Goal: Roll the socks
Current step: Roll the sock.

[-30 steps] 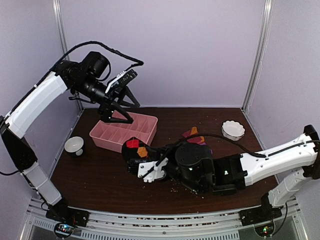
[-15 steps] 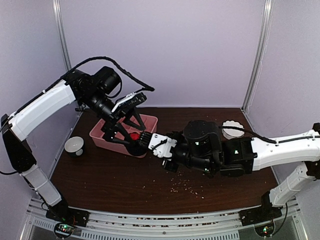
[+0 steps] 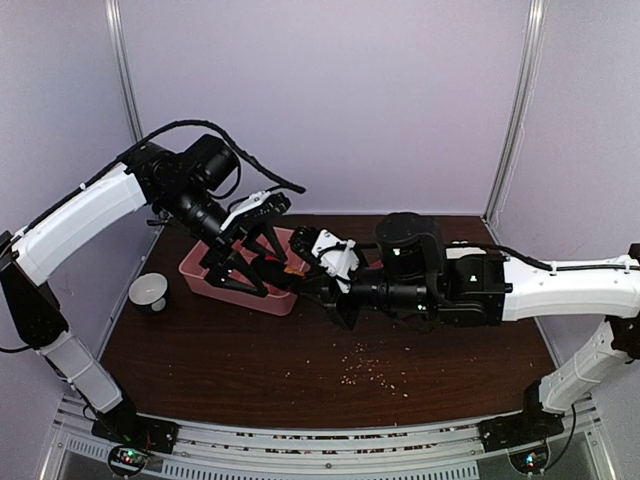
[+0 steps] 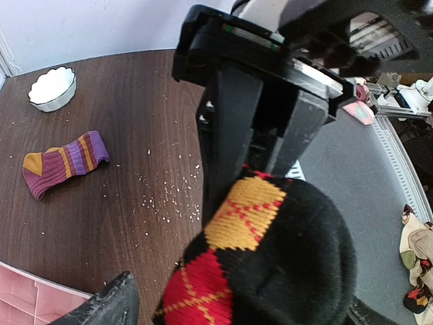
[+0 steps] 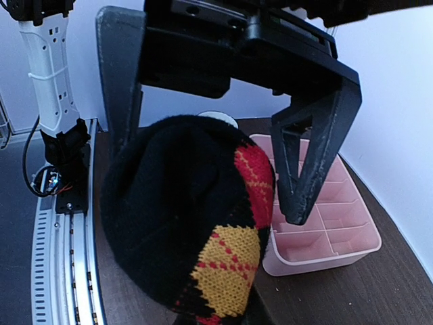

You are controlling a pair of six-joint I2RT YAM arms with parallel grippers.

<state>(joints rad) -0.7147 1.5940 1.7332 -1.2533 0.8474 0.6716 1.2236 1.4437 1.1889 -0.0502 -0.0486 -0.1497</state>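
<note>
So, right tool (image 4: 257, 156): I've got it clamped on a black diamond-pattern sock ball (image 4: 270, 264).
Left tool (image 5: 211, 189): wide, straddling that ball.
Striped sock (image 4: 64, 162): flat on counter (image 4: 149, 122).

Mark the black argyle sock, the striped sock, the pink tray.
Black red-and-yellow argyle knit sock (image 5: 169, 203), right wrist view, black body.
Striped purple-orange fabric sock (image 4: 64, 162), left wrist view, mid-body.
Pink plastic compartment tray (image 5: 318, 257), right wrist view, outer wall.
</note>
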